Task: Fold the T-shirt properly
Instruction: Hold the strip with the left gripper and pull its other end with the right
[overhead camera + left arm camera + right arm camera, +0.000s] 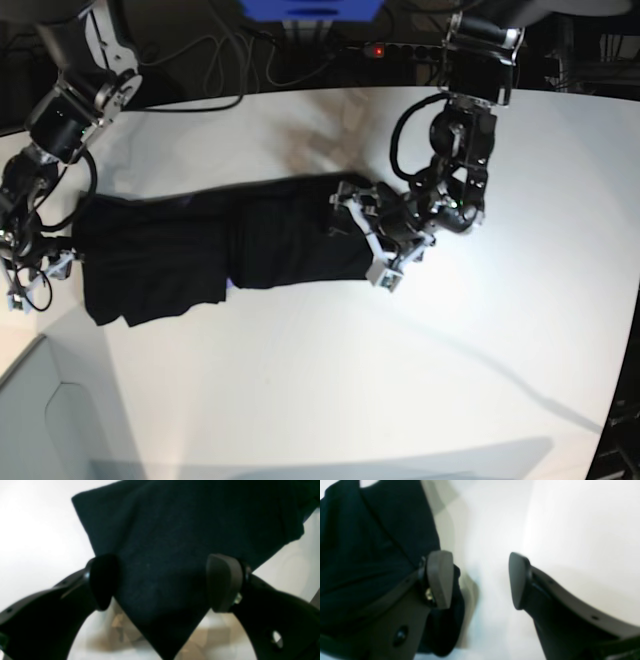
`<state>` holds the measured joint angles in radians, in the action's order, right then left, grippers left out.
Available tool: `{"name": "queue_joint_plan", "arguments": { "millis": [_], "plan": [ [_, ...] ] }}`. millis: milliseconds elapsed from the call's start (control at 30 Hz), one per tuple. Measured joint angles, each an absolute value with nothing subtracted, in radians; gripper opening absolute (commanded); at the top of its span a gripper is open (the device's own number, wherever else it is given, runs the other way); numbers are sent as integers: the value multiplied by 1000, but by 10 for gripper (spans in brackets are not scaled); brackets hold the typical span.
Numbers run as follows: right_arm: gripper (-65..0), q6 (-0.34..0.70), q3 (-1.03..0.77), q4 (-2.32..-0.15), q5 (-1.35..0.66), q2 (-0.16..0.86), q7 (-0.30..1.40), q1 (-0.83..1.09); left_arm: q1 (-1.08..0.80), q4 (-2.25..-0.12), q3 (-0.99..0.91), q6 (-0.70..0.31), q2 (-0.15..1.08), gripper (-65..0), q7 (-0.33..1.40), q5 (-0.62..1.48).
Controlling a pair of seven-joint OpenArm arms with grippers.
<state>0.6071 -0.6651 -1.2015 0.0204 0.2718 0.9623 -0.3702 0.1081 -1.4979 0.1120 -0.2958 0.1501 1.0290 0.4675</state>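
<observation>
The black T-shirt (220, 255) lies spread in a long band across the white table (420, 380), plain side up; no print shows. My left gripper (362, 238) is at the shirt's right end. In the left wrist view it (163, 582) is open, its fingers (223, 582) straddling a corner of the shirt (175, 542). My right gripper (40, 275) is at the shirt's left end. In the right wrist view it (480, 580) is open and empty over bare table, with the shirt (370, 555) beside and behind one of its fingers (440, 580).
Cables (200, 75) and a power strip with a red light (375, 48) lie along the table's far edge. A blue object (310, 8) stands behind it. The table's front left edge (30, 360) runs close to my right arm.
</observation>
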Motion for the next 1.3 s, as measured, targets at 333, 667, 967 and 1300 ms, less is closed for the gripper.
{"name": "queue_joint_plan", "arguments": {
  "millis": [333,667,967,1300],
  "plan": [
    [-317,607,-667,-1073,-27,269,937,-360,109,-1498,112,-296,149,-109,1032,467],
    [-317,606,-669,-905,-308,351,904,-372,109,-1498,112,-296,153,-109,1032,467],
    [-318,607,-669,-896,-447,388,930,-339,109,-1498,112,-296,152,-109,1032,468],
    [-320,607,-706,-895,-574,402,1010,-320,109,-1498,112,-296,153,-109,1032,467]
  ]
}}
